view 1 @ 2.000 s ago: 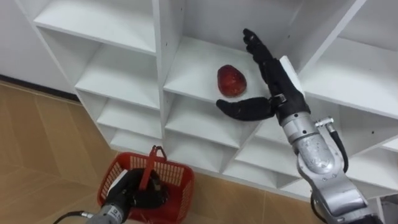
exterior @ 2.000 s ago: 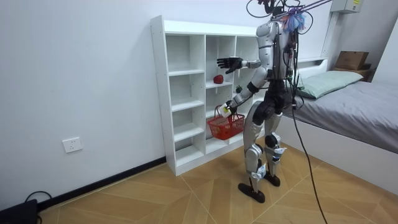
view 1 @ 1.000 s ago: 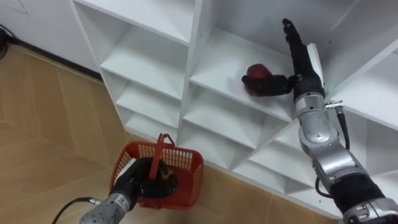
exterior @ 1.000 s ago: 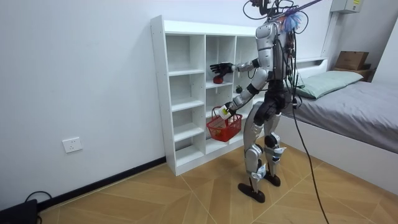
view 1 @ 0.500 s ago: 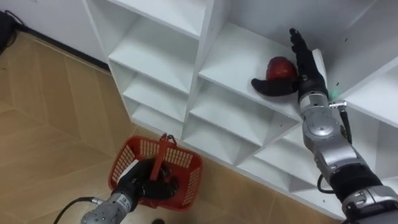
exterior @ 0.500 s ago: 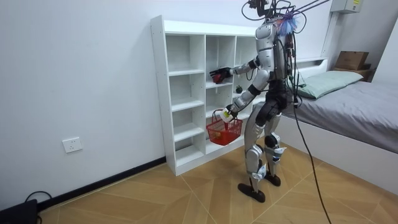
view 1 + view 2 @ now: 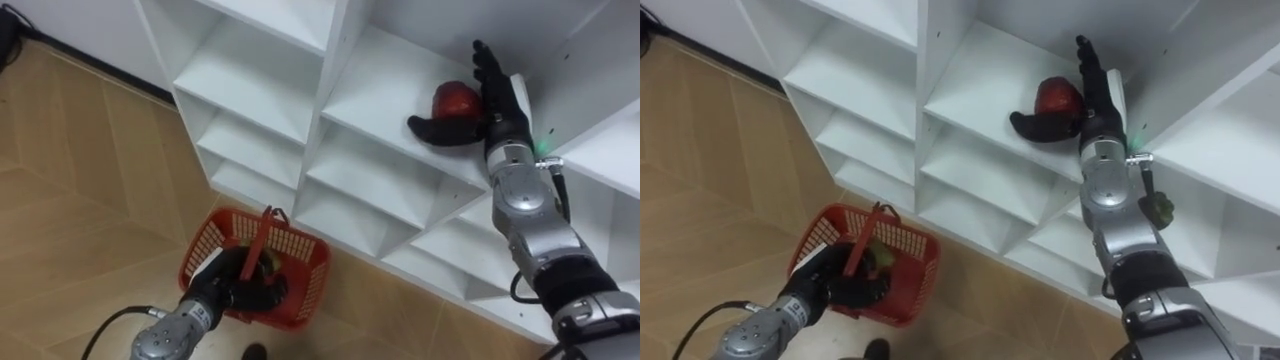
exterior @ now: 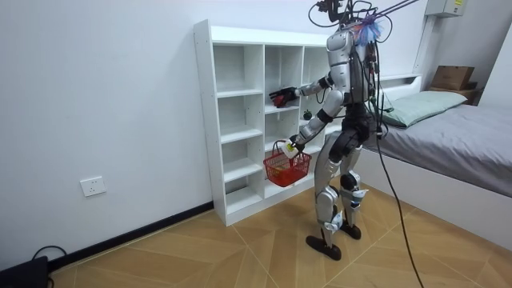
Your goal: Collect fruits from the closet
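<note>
You have the robot standing upright close in front of the white closet [image 8: 232, 120], with the bed [image 8: 456, 136] behind it at the room view's right and wood floor [image 7: 70, 170] underfoot. The closet is a grid of open compartments. The one that matters is an upper compartment in the second column from the room view's left. Down low on the robot's left, the red basket [image 7: 312, 285] hangs above the floor, in front of the closet's lower compartments. Its handle [image 7: 262, 238] stands upright. Your left hand [image 7: 225, 290] has its fingers curled round the grip bar of that handle and carries the basket. Something yellow-green lies inside the basket, partly hidden by the hand, and you cannot make out what it is. Your right arm reaches up and forward into the upper compartment. There the right hand [image 7: 497, 95] stands on edge on the shelf [image 7: 385, 75], fingers [image 7: 487, 65] straight and pointing toward the back wall, thumb [image 7: 435, 130] spread wide across the front. The red fruit [image 7: 455, 98] sits on that shelf in the gap between thumb and fingers, touching the hand on its right side and the thumb at its near side. The hand cups the fruit but is not clamped on it, and the fruit looks to be resting on the shelf rather than lifted.
</note>
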